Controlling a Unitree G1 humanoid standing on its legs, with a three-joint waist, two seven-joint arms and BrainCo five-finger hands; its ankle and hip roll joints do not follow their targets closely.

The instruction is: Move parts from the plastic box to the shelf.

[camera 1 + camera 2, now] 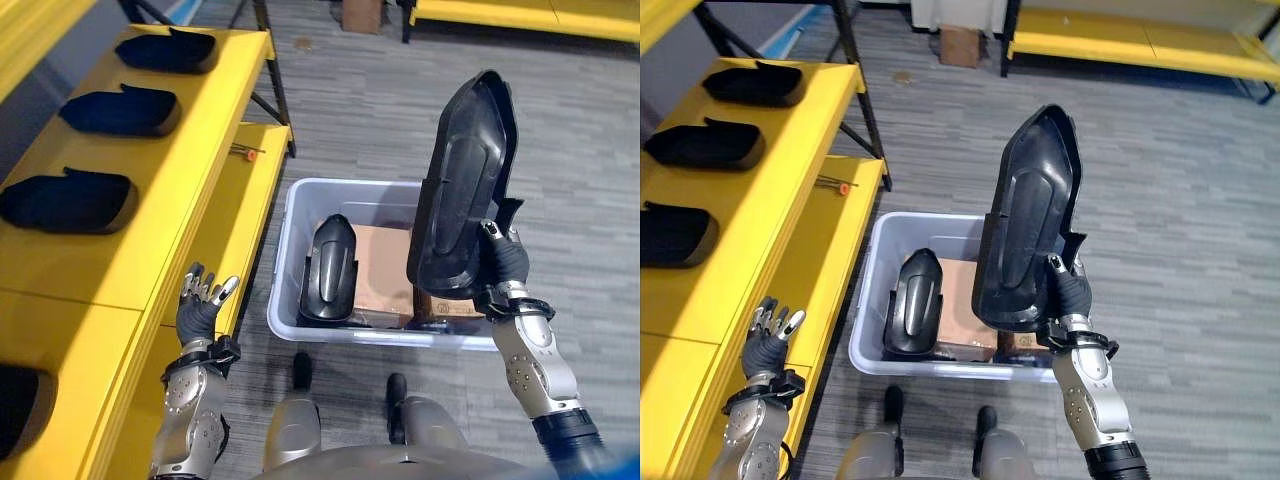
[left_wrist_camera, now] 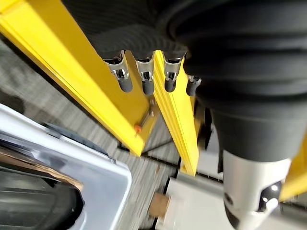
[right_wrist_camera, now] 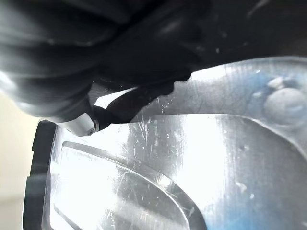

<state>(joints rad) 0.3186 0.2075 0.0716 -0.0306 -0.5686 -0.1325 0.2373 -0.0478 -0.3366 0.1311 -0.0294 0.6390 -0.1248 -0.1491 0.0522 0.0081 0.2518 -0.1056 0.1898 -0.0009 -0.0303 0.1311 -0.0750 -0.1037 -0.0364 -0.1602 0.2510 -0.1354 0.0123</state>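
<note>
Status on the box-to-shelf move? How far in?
Done: four black parts already lie on the yellow shelf. In hand: the right hand holds a long black part upright above the plastic box. Left: one black part still in the box. Left hand idle by the shelf edge.

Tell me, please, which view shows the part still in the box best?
The left eye view: the part stands fully visible against the box wall. The right eye view shows it too; the left wrist view catches only a dark edge of it; the right wrist view shows the held part instead.

Grey plank floor [image 1: 360, 110] throughout; a second yellow rack [image 1: 1120, 35] stands at one o'clock, far off.
</note>
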